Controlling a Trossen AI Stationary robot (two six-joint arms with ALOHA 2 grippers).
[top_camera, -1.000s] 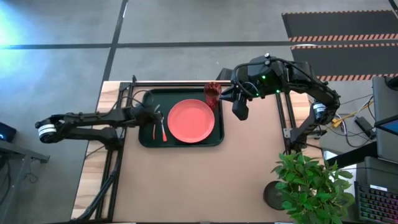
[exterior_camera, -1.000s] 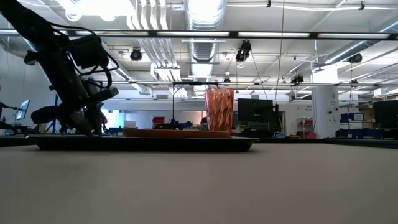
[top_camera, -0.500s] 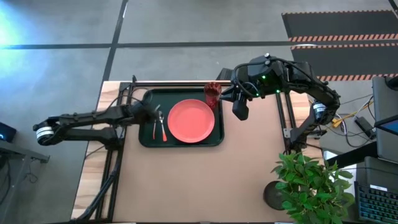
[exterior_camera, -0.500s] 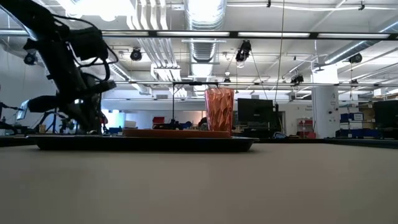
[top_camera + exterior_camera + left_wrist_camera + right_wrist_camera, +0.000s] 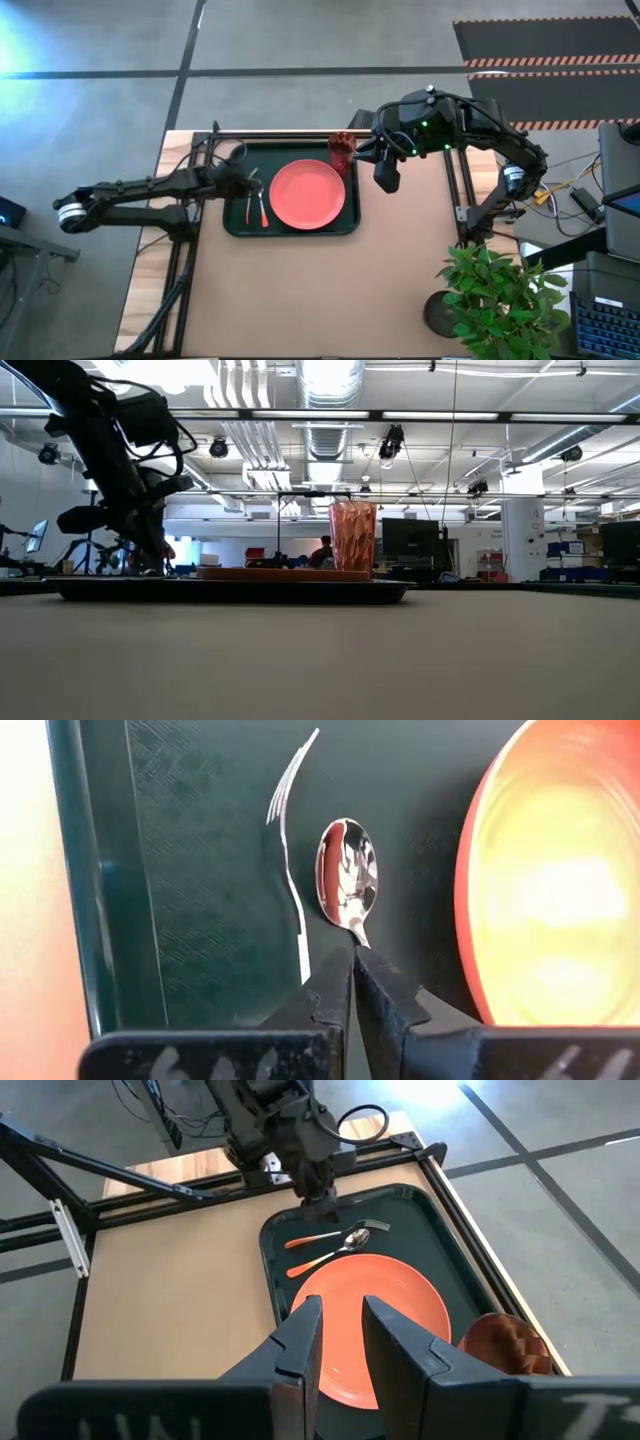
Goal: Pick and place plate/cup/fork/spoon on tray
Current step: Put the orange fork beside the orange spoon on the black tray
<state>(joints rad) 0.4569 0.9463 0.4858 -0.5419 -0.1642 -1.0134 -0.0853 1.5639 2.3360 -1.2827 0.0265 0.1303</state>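
High view: left claw (image 5: 247, 181) (clenched, empty) reaches level over the tray (image 5: 238, 222) beside the spoon (image 5: 259, 200)

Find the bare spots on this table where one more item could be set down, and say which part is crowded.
Free: the brown tabletop between the tray and the potted plant, and the strip beside the tray under the right gripper. Crowded: the tray itself, filled by the plate, fork, spoon, cup and the shut left gripper.
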